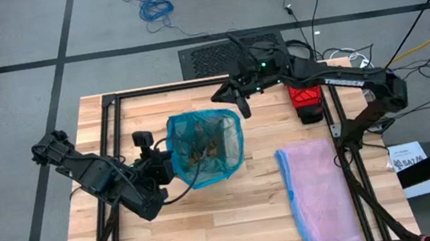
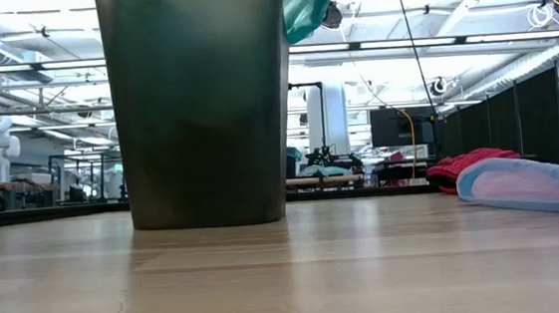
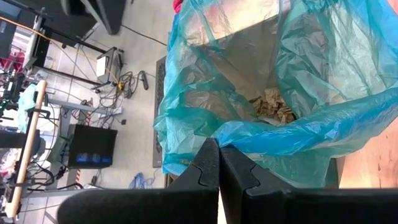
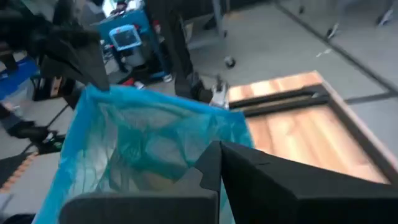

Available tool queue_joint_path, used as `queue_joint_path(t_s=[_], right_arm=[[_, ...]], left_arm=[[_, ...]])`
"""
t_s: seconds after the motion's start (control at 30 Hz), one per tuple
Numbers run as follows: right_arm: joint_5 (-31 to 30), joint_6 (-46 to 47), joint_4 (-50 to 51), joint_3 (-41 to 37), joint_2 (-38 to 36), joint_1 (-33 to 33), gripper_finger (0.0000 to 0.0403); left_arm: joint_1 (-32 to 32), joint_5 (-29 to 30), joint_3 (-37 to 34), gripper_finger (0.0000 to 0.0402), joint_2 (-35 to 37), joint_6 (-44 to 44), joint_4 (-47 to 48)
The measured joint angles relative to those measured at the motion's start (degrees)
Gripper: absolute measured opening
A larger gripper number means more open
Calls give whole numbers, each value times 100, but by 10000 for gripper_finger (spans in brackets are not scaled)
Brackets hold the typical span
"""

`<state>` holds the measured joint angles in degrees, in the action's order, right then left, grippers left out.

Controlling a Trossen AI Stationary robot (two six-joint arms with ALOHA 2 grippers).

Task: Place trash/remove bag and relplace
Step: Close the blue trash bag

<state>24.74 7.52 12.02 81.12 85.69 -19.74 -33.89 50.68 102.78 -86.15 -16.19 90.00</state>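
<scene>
The teal bag (image 1: 206,146) lines a dark bin (image 2: 200,103) standing at the middle of the table, its rim spread open. Brown paper wads of trash (image 3: 273,107) lie at the bottom inside it. My left gripper (image 1: 169,165) is at the bag's left rim, shut on it. My right gripper (image 1: 240,107) is just beyond the bag's far rim, shut and clear of it. In the low view a piece of teal bag (image 2: 304,5) hangs above the bin's right side. My left gripper pinches the bag's left rim (image 3: 252,138) between its two shut fingers, slanting down from the table's left side. The film runs as a bunched band across the fingertips; the bag hangs open in the bin beyond. My right gripper is shut just beyond the bag's far rim, coming nearly level from the table's far right. Its fingers are clear of the bag. The bag's far right corner is raised above the bin's rim.
A red glove (image 1: 308,100) lies at the far right of the table. A pale pink bag (image 1: 320,194) with a blue edge lies flat near the right front. Black frame rails (image 1: 106,137) run along the table's left and right sides.
</scene>
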Motion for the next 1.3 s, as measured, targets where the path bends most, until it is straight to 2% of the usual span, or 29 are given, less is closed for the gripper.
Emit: queue_joint_path(t_s=[0.1,0.17,0.3,0.43,0.53,0.63,0.73,0.83,0.9,1.07,1.3], right_arm=[[-253,96,182,4,-45,-73,0],[-198,272,534,2,38,-272,7],[671,728,948,-4,449,-688,53],[944,934,805,-4,865,-879,122],[1822,1242,345,-4,1180,-945,166],[2622,1688,-267,-4,1391,-862,191],[2852,2046,-508,0,1574,-737,196],[2858,2060,-546,7,1652,-675,180],[2651,1955,-547,9,1674,-608,150],[2196,1413,-628,0,1663,-495,22],[1080,107,-717,-4,1185,-63,2]], left_arm=[[0,0,0,1,0,3,0],[0,0,0,1,2,2,1],[0,-4,0,1,0,2,1],[0,-10,0,1,0,3,2],[0,-12,-2,1,2,5,2],[0,-74,-2,1,0,7,2],[0,-107,-2,1,2,6,2],[0,-115,-2,1,1,-4,2],[0,-116,-2,1,2,-2,2],[0,-116,-2,1,2,-4,0],[0,-120,-2,1,2,-64,1]])
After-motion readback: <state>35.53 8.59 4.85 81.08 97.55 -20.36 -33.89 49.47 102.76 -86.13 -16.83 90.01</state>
